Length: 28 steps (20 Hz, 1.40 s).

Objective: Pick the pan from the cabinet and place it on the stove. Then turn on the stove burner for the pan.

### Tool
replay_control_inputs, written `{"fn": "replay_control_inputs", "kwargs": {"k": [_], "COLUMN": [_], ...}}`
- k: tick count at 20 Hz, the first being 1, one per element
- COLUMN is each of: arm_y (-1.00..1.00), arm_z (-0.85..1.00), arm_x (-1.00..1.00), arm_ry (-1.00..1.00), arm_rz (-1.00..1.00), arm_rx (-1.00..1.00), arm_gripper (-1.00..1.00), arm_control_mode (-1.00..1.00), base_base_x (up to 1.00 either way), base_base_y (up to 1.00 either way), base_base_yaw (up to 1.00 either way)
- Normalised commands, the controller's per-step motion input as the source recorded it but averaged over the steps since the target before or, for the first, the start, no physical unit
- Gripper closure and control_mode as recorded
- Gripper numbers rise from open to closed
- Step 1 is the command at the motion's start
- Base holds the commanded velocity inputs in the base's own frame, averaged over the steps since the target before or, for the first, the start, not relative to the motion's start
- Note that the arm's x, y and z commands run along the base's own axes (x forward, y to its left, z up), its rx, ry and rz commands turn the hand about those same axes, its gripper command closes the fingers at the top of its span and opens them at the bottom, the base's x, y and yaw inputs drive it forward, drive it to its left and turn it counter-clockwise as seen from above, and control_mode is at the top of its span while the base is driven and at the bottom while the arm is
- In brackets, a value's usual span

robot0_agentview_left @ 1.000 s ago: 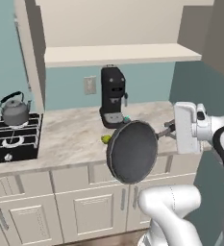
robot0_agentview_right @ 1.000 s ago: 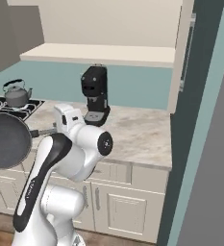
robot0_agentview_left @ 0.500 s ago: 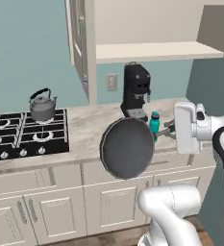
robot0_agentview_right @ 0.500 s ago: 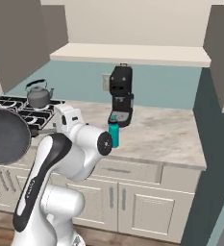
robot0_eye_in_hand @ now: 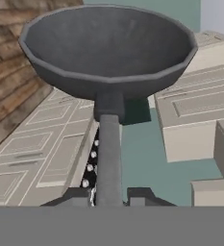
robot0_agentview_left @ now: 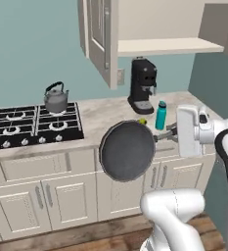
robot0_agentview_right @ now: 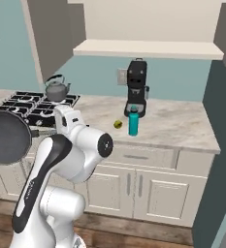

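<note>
Gripping the pan [robot0_agentview_left: 127,150] by its handle at frame centre, the gripper [robot0_eye_in_hand: 109,194] carries it tilted, well clear of the kettle [robot0_agentview_left: 56,98] on the stove [robot0_agentview_left: 35,125] at left.

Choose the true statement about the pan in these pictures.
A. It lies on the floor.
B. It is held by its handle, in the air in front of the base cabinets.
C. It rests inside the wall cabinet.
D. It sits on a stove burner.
B: the gripper clamps the handle, and the pan hangs tilted on edge before the base cabinets, off the stove.
</note>
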Motion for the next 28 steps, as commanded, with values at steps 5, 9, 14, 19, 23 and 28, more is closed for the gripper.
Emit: {"fn": "replay_control_inputs", "kwargs": {"k": [5,9,14,19,23,28], "arm_y": [0.00,0.00,0.00,0.00,0.00,0.00], "arm_z": [0.00,0.00,0.00,0.00,0.00,0.00], "arm_x": [0.00,0.00,0.00,0.00,0.00,0.00], "arm_ry": [0.00,0.00,0.00,0.00,0.00,0.00], "arm_rz": [0.00,0.00,0.00,0.00,0.00,0.00], "arm_rx": [0.00,0.00,0.00,0.00,0.00,0.00], "arm_gripper": [1.00,1.00,1.00,1.00,1.00,1.00], "arm_control_mode": [1.00,1.00,1.00,1.00,1.00,1.00], "base_base_x": [-0.48,-0.18,-0.09,-0.01,0.16,0.33], "base_base_y": [0.55,0.74,0.73,0.67,0.64,0.69], "base_base_yaw": [-0.06,-0.08,-0.09,-0.08,-0.06,-0.03]}}
